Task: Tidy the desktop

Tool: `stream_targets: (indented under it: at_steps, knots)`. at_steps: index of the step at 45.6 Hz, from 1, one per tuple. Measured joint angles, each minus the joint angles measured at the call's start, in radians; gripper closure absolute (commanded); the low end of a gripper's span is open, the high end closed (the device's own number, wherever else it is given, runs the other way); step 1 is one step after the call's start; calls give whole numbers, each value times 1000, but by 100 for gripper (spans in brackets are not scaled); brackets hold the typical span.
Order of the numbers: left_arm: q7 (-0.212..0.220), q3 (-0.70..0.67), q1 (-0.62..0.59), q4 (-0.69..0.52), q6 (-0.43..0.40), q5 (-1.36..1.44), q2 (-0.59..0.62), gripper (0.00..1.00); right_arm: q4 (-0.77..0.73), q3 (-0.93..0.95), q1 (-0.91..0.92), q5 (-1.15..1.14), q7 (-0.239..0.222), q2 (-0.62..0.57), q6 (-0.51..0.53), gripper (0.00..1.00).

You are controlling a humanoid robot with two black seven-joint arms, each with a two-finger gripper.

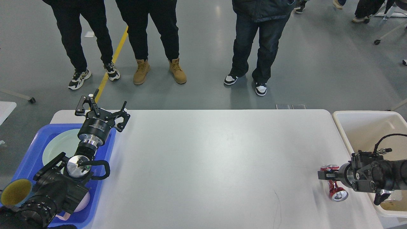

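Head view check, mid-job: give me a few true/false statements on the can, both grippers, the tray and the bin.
1. The crushed red can lies on the desktop near its right edge. True.
2. The left gripper is clamped on a plate. False: it is open and holds nothing, above the far end of the blue tray.
3. The right gripper is at the can. True, though whether it has closed on it cannot be told.
4. The cream bin stands at the desktop's left end. False: it is at the right end.
5. A pale green plate lies in the blue tray. True.
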Motion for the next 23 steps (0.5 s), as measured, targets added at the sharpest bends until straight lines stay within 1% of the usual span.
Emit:
stream_targets:
  at_steps: [6,13,15,19,20,21,23]
  knots:
    - [0,0,0,0,0,0,0,4,-40,15,-33,0,0,11,-4,0]
    - [0,0,0,0,0,0,0,4,-96,45,-82,2,0,28,-4,4]
    - [0,0,0,0,0,0,0,4,-102,49,-88,2,0,28,-4,14]
    - [0,0,0,0,0,0,0,4,-109,53,-101,2,0,32,-5,43]
    - [0,0,0,0,0,0,0,4,-110,53,-103,1,0,33,-5,48]
    - [0,0,0,0,0,0,0,4,-111,53,-105,1,0,34,-5,50]
    - [0,0,0,0,0,0,0,4,-111,53,-108,1,0,36,-6,51]
